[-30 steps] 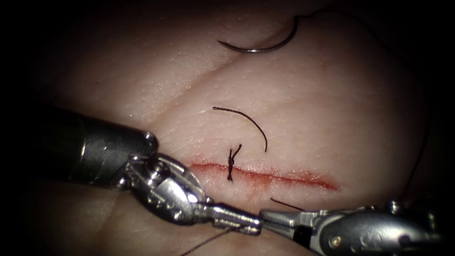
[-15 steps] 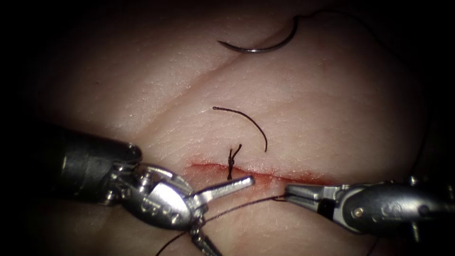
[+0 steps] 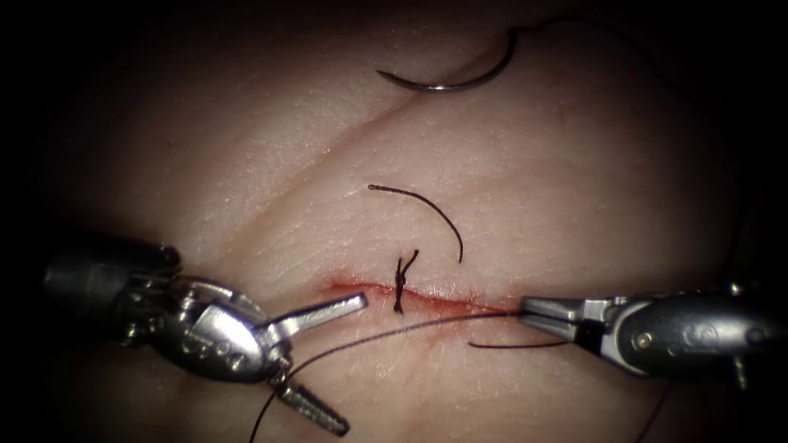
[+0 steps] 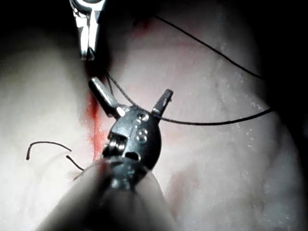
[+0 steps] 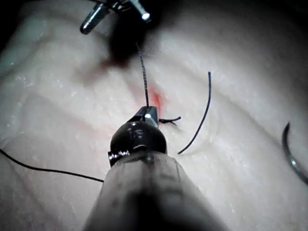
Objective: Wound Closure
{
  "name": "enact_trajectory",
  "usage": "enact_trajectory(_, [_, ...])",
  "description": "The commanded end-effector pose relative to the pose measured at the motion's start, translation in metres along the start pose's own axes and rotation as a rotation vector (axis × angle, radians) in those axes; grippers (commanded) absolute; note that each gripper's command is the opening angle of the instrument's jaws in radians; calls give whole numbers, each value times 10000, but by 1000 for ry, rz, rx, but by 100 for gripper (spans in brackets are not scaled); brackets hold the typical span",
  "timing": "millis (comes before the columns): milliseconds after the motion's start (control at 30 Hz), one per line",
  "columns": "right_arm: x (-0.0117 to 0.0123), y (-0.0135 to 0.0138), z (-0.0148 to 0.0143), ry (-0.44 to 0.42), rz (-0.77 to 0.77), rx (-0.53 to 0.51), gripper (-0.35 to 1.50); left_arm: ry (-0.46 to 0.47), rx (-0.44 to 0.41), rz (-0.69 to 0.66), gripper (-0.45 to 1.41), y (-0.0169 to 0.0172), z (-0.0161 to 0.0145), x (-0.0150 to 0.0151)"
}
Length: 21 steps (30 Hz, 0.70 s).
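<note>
Bench practice on the tissue (image 3: 246, 164): the left arm's hand (image 3: 324, 365) lies at lower left of the endoscope frame, shaft running off the left edge, its 2 jaws splayed wide — 1 pointing up-right toward the left end of the cut (image 3: 443, 302), the other angled down-right. It grasps nothing; the thread (image 3: 386, 335) runs between the spread jaws and curves down toward the bottom edge. In the left wrist view the same hand (image 4: 132, 98) stands released, with thread (image 4: 202, 122) draped across it.

The right arm's hand (image 3: 529, 310) enters from the right edge at lower right, level and pointing left, its tip at the right part of the cut. Its jaws are clenched on the thread, which leaves the tip leftward along the lower side of the cut. The right wrist view shows that hand (image 5: 147, 113) pinching the strand (image 5: 143, 77) as it runs toward the other tool.

The needle (image 3: 460, 78) lies free on the tissue at upper centre of the endoscope frame, curve downward, held by neither tool and not in the tissue. A tied knot (image 3: 400, 283) crosses the cut at mid-frame, with red fluid (image 3: 353, 289) along the wound. A loose cut end (image 3: 427, 212) curves just above the knot — a 2nd short piece (image 3: 509, 344) lies below the right tool's tip.
</note>
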Motion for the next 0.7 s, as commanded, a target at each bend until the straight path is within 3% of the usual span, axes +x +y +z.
enact_trajectory(33, [-2,-4,4,2,1,1,-35,-2,3,-1,81,3,3,-7])
enact_trajectory(267, [-2,1,-5,13,5,-6,-35,-2,23,20,58,2,-6,-18])
enact_trajectory(700, [-2,7,-8,25,11,-13,-35,45,0,150,61,21,-11,-10])
